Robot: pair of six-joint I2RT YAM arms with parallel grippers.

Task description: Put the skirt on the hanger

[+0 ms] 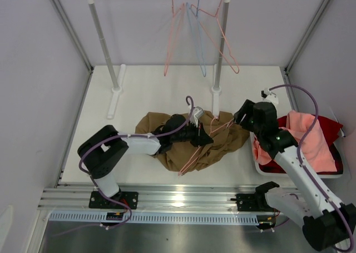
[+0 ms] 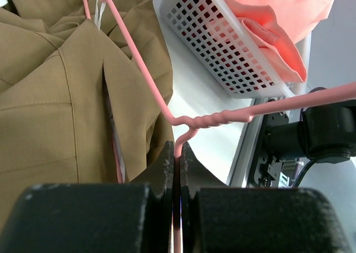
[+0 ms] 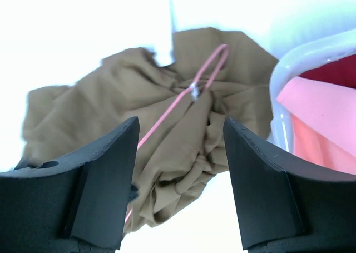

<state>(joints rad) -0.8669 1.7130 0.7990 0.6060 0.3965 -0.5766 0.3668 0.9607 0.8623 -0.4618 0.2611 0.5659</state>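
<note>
Pressed together at the bottom of the left wrist view, the black fingers of the left gripper (image 2: 177,153) pinch the thin salmon-pink wire hanger (image 2: 219,118) by its neck, just below the twisted stem. Ahead and to the left of those fingertips, the large tan-brown pleated skirt (image 2: 50,97) lies crumpled on the white table (image 1: 144,92), and one arm of the hanger runs across the cloth. Right of the skirt, the right gripper (image 3: 181,125) hangs with its jaws spread and nothing between them. The skirt and hanger lie beyond its tips, apart from them. Just right of that gripper sits a white perforated plastic basket (image 3: 280,83) holding a salmon-pink cloth (image 3: 322,108) and a dark red cloth (image 3: 334,69).
</note>
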